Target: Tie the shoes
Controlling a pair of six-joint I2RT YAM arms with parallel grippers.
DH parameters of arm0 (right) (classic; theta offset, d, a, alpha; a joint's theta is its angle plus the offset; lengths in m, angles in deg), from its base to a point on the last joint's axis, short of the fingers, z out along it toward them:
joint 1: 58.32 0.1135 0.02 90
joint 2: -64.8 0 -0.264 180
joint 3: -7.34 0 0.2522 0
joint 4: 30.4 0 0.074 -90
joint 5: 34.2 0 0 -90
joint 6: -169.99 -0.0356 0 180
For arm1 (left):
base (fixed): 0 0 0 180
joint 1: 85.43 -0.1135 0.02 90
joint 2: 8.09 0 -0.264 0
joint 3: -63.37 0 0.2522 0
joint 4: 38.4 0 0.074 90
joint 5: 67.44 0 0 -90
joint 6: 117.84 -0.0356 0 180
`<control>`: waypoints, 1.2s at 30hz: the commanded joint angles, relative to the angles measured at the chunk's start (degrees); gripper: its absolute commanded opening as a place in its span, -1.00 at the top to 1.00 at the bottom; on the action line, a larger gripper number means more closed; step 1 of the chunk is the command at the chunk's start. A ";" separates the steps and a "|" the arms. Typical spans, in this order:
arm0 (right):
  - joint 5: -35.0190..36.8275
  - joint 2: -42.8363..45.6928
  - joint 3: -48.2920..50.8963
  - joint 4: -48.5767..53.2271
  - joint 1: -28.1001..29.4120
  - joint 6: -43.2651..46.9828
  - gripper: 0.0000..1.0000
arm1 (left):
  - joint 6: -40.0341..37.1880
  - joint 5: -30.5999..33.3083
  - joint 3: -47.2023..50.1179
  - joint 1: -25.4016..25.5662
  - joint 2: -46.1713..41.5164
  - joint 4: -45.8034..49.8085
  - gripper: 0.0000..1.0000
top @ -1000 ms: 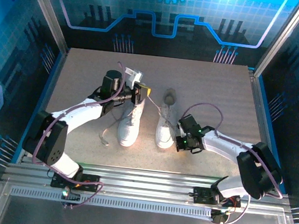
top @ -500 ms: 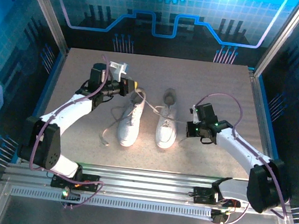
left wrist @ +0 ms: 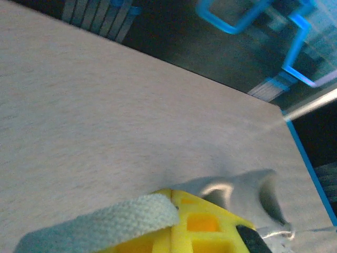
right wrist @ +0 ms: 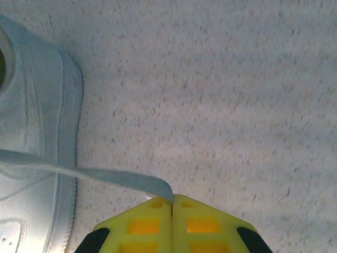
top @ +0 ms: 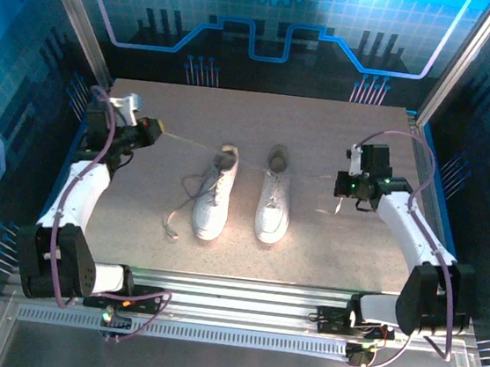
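Left wrist view: the lace is in focus and runs off the lower left edge. Its end is buried between the yellow fingers of the left gripper, which the bottom edge cuts off. Behind them we see a pale blurred shape we cannot identify.

Right wrist view: the right gripper is cropped at the bottom too, jaws pressed together, the other end of the same lace hidden in the seam. The right shoe is cut by the left and bottom edges.

Top view: both lace ends are too thin for us to trace to their eyelets.
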 commanded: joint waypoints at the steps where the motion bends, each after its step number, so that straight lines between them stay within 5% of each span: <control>1: -1.61 -4.05 -3.85 1.87 -1.16 4.27 1.00 | 2.35 -2.70 -0.06 -4.47 1.05 7.93 1.00; 8: -1.23 -10.36 -6.47 2.76 -6.09 7.28 1.00 | 3.63 -4.96 0.57 -7.48 4.62 7.50 1.00; 22: -0.03 -5.37 -3.31 3.96 -16.06 8.87 1.00 | 0.29 -3.96 -0.11 -8.41 4.40 15.14 1.00; 36: 4.32 -11.95 -6.27 5.83 -17.42 11.08 1.00 | -1.39 -3.73 3.00 -13.18 5.75 19.49 1.00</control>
